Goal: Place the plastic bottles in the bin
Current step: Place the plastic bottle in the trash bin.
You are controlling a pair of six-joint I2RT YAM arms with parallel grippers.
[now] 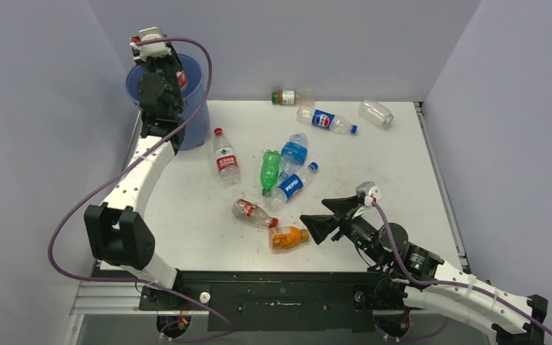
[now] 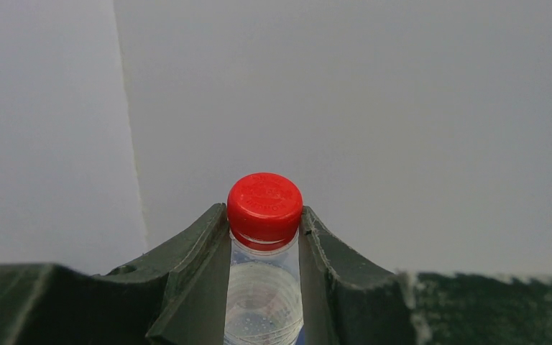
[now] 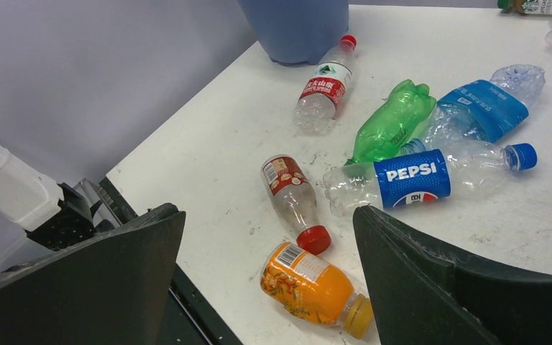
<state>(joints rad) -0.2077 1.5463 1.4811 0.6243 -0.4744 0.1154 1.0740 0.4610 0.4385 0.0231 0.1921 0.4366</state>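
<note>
Lying flat, blue-labelled bottle (image 3: 411, 176) reading PEPSI, red-labelled bottle (image 3: 321, 88) near bin (image 3: 295, 29)

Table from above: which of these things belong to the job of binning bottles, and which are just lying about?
Belong to the job: blue bin; red-capped bottle in the left claw; loose bottles, such as the green bottle, orange bottle, Pepsi bottle.
Not part of it: table; purple cables; black base rail. These are fixtures, not clutter.

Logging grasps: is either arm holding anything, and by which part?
Left jaws grip a clear plastic bottle with a red cap by its neck, just under the cap. Right jaws are open, empty.
</note>
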